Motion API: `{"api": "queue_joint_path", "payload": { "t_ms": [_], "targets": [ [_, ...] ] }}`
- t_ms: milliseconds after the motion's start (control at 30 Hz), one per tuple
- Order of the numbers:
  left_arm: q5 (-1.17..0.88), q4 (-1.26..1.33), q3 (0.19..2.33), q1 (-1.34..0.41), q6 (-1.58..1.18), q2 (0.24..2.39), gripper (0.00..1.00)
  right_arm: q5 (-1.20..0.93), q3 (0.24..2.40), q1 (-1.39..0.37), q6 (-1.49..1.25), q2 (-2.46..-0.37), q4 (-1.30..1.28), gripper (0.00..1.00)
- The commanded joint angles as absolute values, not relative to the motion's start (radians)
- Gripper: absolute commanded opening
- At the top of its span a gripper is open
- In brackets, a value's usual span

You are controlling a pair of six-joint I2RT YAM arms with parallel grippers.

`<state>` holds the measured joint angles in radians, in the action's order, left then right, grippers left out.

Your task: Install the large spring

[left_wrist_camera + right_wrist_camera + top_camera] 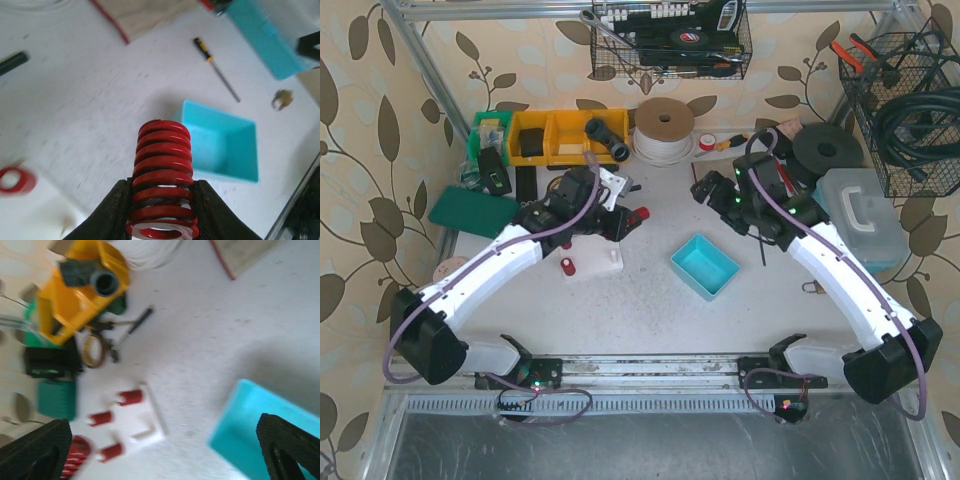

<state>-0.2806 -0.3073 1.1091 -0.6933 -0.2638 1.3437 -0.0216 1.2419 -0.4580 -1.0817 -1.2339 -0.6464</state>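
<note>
One left arm (505, 258) stretched inward, fingers (111, 212) around large spring (162, 165).

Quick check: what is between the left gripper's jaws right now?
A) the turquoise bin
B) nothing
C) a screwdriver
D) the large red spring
D: in the left wrist view, the large red spring stands clamped between the jaws of the left gripper.

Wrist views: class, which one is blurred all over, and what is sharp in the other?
Right wrist view: smeared throughout, even the yellow bin and blue tray. Left wrist view: red spring sharp in front, the table behind it softer.
</note>
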Motion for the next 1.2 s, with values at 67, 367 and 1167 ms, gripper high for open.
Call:
{"api": "queue_joint_path", "payload": {
  "t_ms": [67, 367, 1167],
  "targets": [
    [-0.124, -1.002, 1.358, -0.690, -0.274, 1.393, 0.00, 0.088, 1.255, -0.389, -0.614, -1.209, -0.952, 1.00],
    [-0.069, -1.272, 1.599, -0.695, -0.227, 1.682, 0.00, 0.133, 1.213, -0.330, -0.484, -1.138, -0.947, 1.00],
    [-0.004, -1.326, 1.696, -0.693, -0.168, 1.898, 0.00, 0.152, 1.216, -0.321, -0.426, -1.117, -0.945, 0.99]
  ]
}}
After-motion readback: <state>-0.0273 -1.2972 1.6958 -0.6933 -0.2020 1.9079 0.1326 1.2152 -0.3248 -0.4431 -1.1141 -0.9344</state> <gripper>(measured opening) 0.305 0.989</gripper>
